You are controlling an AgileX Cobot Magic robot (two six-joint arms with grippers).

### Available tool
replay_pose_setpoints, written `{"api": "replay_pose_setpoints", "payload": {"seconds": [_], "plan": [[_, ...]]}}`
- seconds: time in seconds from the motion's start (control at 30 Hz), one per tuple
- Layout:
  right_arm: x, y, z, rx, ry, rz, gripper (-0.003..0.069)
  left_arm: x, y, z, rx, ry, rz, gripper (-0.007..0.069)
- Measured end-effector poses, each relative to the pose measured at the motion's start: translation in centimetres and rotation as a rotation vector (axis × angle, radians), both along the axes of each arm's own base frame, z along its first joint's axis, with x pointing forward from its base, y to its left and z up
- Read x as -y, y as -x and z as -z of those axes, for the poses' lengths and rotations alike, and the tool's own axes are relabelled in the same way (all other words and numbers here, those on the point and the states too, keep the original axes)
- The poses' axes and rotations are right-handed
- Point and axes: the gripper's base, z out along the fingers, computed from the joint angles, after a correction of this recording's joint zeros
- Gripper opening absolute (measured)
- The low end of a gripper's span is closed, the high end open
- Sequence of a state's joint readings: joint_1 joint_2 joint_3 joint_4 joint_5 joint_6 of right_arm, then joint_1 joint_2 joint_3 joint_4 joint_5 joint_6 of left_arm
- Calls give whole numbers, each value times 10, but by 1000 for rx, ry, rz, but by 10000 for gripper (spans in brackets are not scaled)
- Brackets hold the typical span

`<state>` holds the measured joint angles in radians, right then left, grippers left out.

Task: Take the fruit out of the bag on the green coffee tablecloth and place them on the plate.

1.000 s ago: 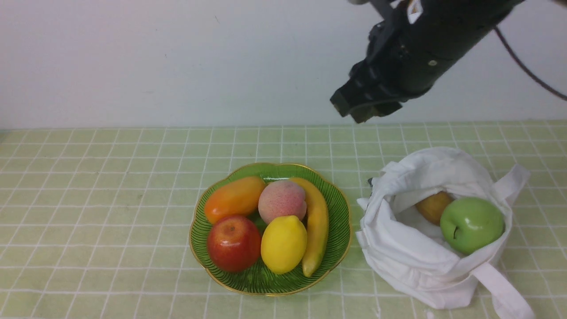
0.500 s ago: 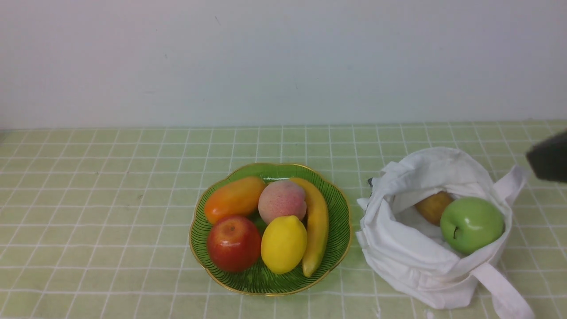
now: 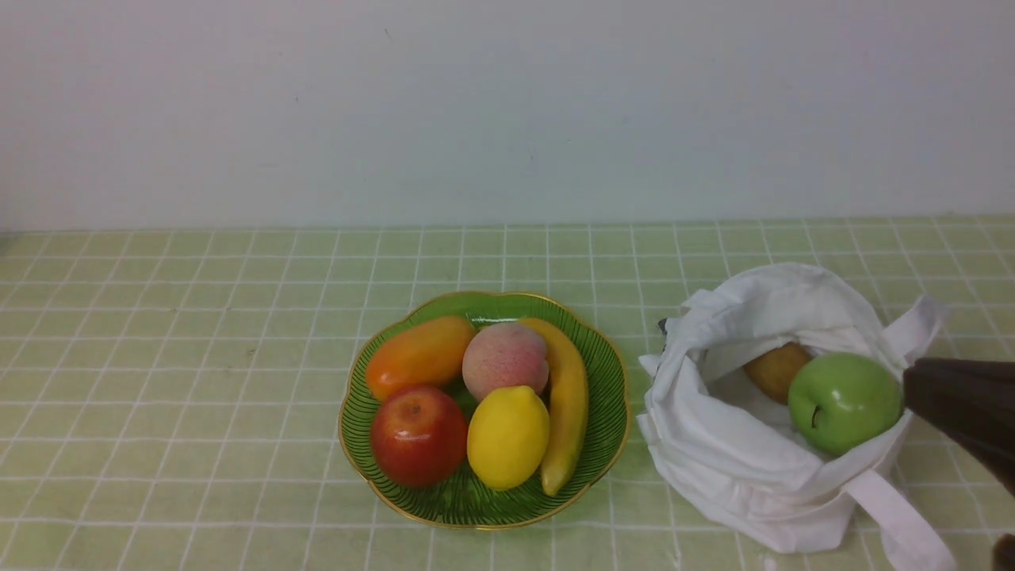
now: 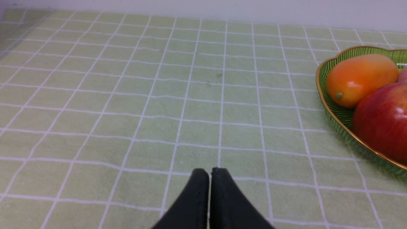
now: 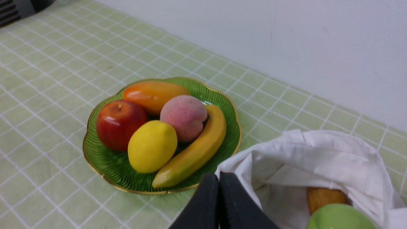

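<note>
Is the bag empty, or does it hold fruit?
Not empty. The bag gapes open, and a green apple and a golden-brown fruit lie inside it.

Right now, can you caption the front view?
Ribbed green glass dish full of fruit; glossy green apple sits in white cloth bag.

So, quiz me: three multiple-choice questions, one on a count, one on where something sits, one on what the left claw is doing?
1. How many fruits lie on the plate? A three; B five; C seven.
2. Where is the green apple? A inside the bag; B on the plate; C behind the bag.
3. The left gripper is: A wide open; B shut on the green apple; C shut, empty.
Answers: B, five show there; A, white cloth surrounds it; C, its jaws meet on nothing.
</note>
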<state>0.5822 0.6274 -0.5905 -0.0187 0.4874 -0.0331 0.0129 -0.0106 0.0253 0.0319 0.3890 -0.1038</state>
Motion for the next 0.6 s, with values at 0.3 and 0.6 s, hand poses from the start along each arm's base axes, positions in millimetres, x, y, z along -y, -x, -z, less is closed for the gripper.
{"api": "replay_pose_setpoints", "payload": {"seconds": [0.3,0.6], "plan": [[-1,-2,3,45,-26,-3,-14,0,0,0,0,0,0,-8],[-1,-2,3,45,-26,-3,-14,0,0,0,0,0,0,-8]]}}
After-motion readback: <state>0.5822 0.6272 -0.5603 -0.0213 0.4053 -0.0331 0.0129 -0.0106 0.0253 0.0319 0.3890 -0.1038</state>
